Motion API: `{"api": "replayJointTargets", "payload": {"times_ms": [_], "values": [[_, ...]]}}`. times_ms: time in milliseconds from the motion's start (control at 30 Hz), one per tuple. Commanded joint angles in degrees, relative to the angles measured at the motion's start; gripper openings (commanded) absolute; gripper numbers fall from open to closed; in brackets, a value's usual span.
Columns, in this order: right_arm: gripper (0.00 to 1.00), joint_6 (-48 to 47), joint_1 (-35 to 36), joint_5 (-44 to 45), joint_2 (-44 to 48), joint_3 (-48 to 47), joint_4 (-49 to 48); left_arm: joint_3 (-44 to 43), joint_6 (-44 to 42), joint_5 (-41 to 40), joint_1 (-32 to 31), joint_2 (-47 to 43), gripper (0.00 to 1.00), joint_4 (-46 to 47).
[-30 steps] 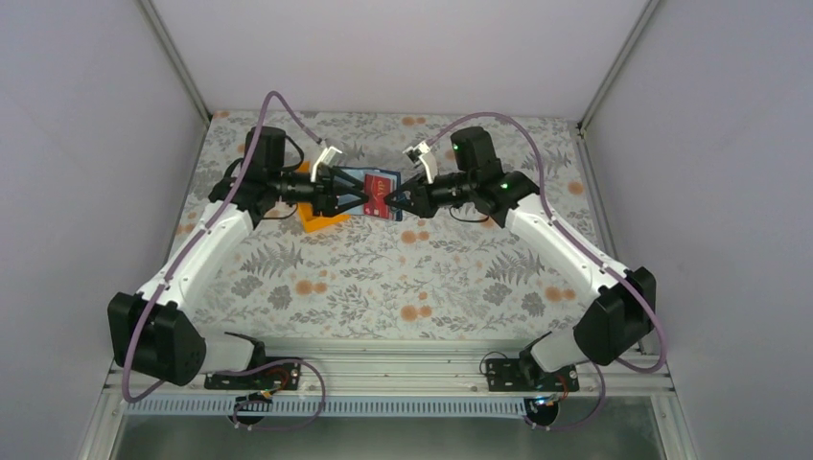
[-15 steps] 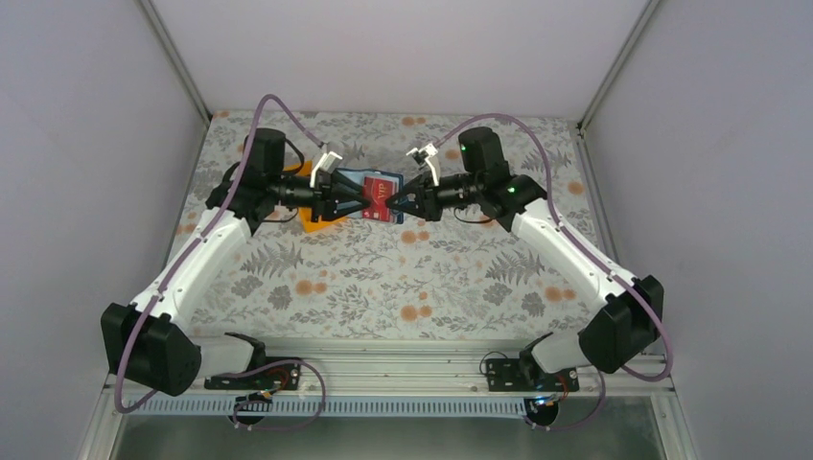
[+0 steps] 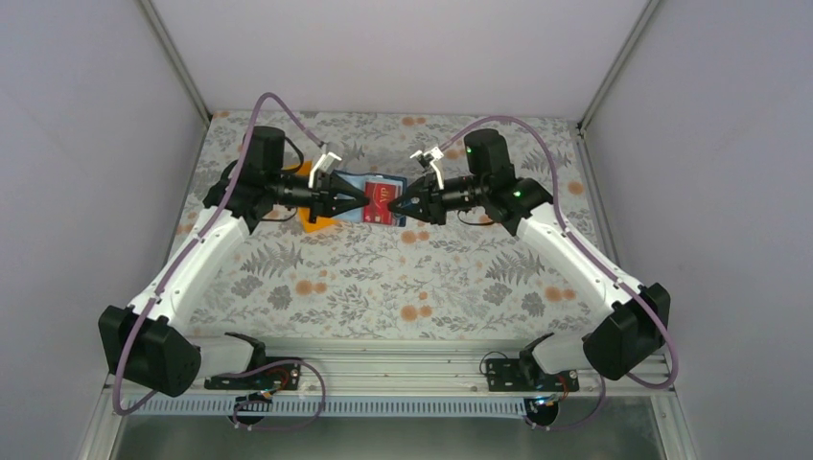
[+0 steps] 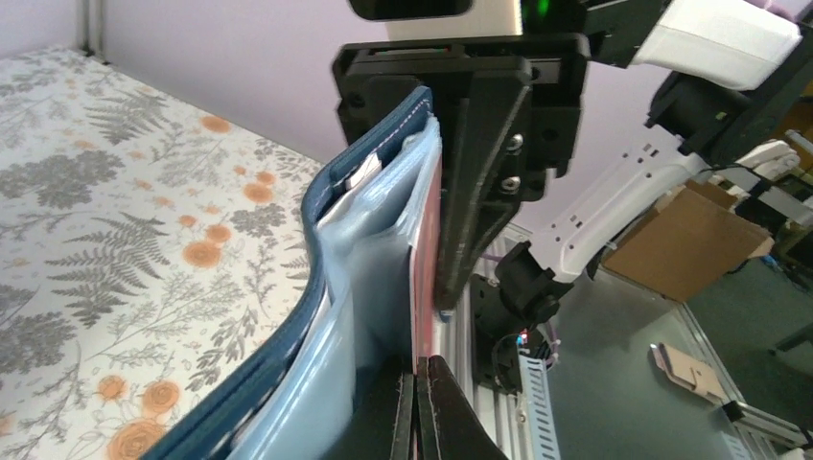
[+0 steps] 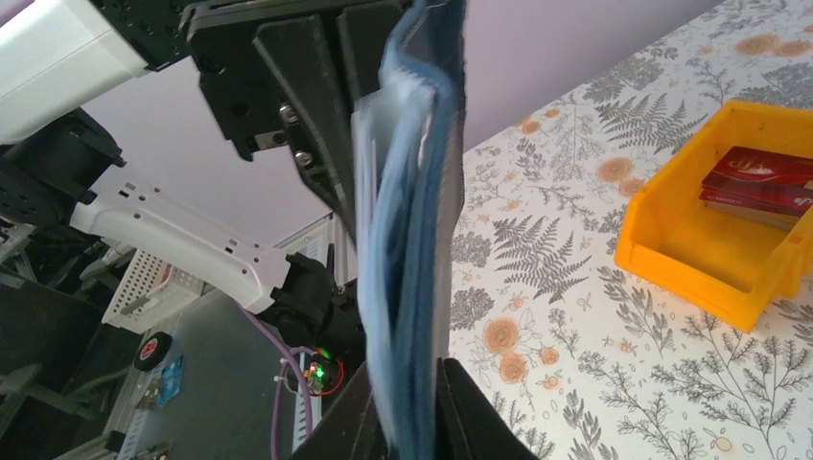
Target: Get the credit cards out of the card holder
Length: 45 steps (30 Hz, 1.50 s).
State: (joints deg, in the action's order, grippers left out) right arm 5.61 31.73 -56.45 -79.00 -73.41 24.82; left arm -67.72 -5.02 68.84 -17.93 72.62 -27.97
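While clamping the card holder (image 5: 412, 240) in the right gripper (image 5: 407, 379), pinches a red credit card (image 4: 428, 259) with the left gripper (image 4: 419, 388).

One small flat blue bifold wallet (image 5: 414, 220) shows at the centre of the top view. One thin red rectangular card (image 3: 384, 196) is visible in it. More red cards (image 5: 757, 180) are stacked at the right of the right wrist view: at least two, though the exact number cannot be told. There is one orange rectangular plastic tray (image 5: 700, 280). There are two white-and-black robot arms, the left arm (image 3: 206, 244) and the right arm (image 3: 566, 247), and one floral-patterned table cover (image 3: 383, 278).
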Motion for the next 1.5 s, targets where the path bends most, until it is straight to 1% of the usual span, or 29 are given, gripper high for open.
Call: {"api": "replayJointTargets", "payload": {"times_ms": [0,167,267,367,600,667,700,733,800,833,1067,1300,1467], "values": [[0.18,-2.15,-0.38,0.23,1.10,1.28,-4.79,0.06,-3.56,4.80,-0.33,-1.49,0.02,-1.37],[0.21,-2.96,-1.31,-2.28,0.76,1.94,-4.04,-1.27,-5.28,5.16,0.07,-1.04,0.02,-3.09],[0.27,-4.05,-1.47,-3.33,1.28,2.69,-4.29,-0.63,-6.02,5.12,0.13,-1.27,0.02,-3.29],[0.32,-5.56,-1.70,-4.61,1.21,2.11,-2.41,-0.48,-6.64,4.82,0.55,-1.03,0.02,-3.69],[0.34,-7.76,-2.79,-5.45,3.00,2.68,0.27,-0.79,-7.23,4.77,1.42,-1.04,0.02,-4.32],[0.33,-7.55,-2.86,-6.19,3.16,3.18,-0.21,-0.83,-6.91,4.81,1.48,-0.84,0.02,-4.22],[0.30,-7.35,-2.82,-6.48,2.97,3.37,-0.46,-0.76,-6.79,4.77,1.46,-0.88,0.02,-4.02],[0.24,-7.03,-2.87,-6.70,2.69,3.41,-0.55,-0.69,-6.72,4.79,1.42,-0.92,0.02,-3.87],[0.07,-7.03,-2.83,-7.18,2.23,3.27,-0.56,-0.68,-6.95,4.74,1.49,-0.86,0.02,-4.08],[0.04,-7.22,-2.81,-7.43,2.24,3.43,-0.68,-0.72,-7.36,4.85,1.54,-0.82,0.02,-4.36],[0.04,-9.76,-3.25,-7.22,3.02,3.19,0.88,-2.53,-13.43,5.75,2.50,-0.62,0.02,-9.22],[0.04,-11.47,-3.60,-7.62,2.25,1.04,3.92,-2.86,-14.25,5.82,2.65,-0.77,0.02,-10.45],[0.04,-12.98,-4.46,-6.55,2.92,0.39,6.00,-3.33,-15.42,3.79,3.10,-0.53,0.02,-11.68]]}}
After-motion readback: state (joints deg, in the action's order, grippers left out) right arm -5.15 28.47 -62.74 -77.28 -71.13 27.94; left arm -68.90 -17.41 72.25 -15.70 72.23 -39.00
